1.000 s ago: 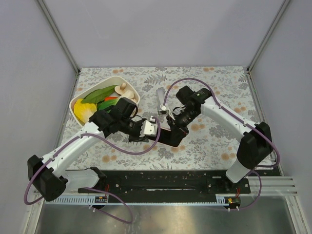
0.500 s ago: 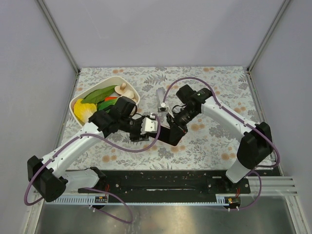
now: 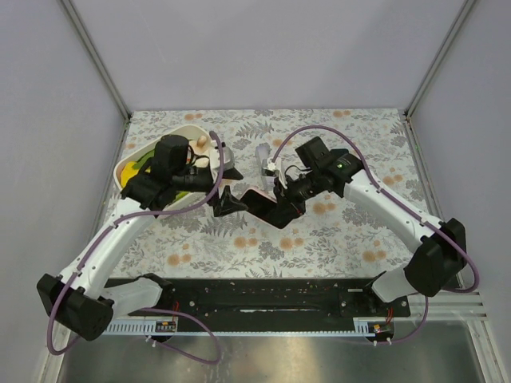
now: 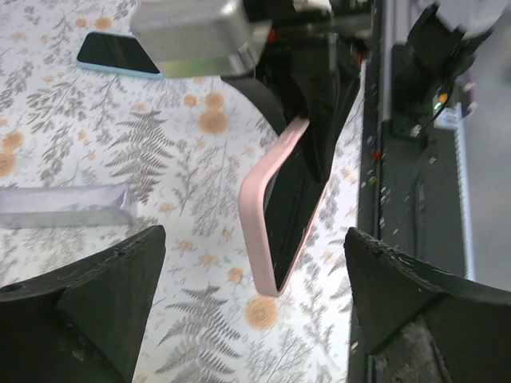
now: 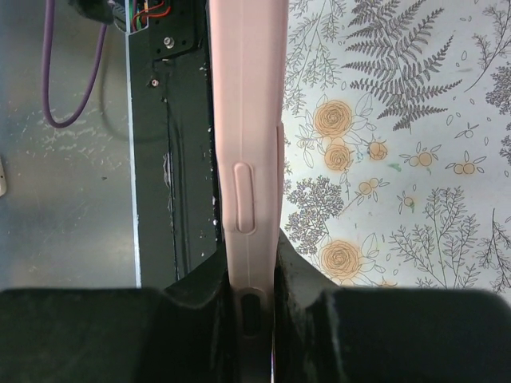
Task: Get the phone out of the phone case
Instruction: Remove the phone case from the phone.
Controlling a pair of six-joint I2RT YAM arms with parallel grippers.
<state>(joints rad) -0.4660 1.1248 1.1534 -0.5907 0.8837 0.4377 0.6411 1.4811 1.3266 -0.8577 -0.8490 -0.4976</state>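
A pink phone case [image 4: 254,209] is held edge-up above the floral table, and the phone's dark face [image 4: 294,209] still sits inside its rim. My right gripper [image 5: 254,297] is shut on one end of the case [image 5: 247,120], one finger on each flat side. From above, the case [image 3: 265,209] looks dark, sticking out to the left of the right gripper [image 3: 286,198]. My left gripper [image 3: 229,188] is open just left of the case's free end. Its fingers [image 4: 104,279] stand wide apart, clear of the case.
A cream bowl [image 3: 128,166] of vegetables and mushrooms sits at the back left, under the left arm. A grey strip [image 3: 263,155] lies behind the grippers. A second dark phone with a light blue edge [image 4: 116,54] lies flat on the table. The black base rail [image 3: 263,297] runs along the near edge.
The left gripper opened, let go of the case's end, and drew back up and left toward the bowl. The right gripper kept its hold and lifted the case slightly.
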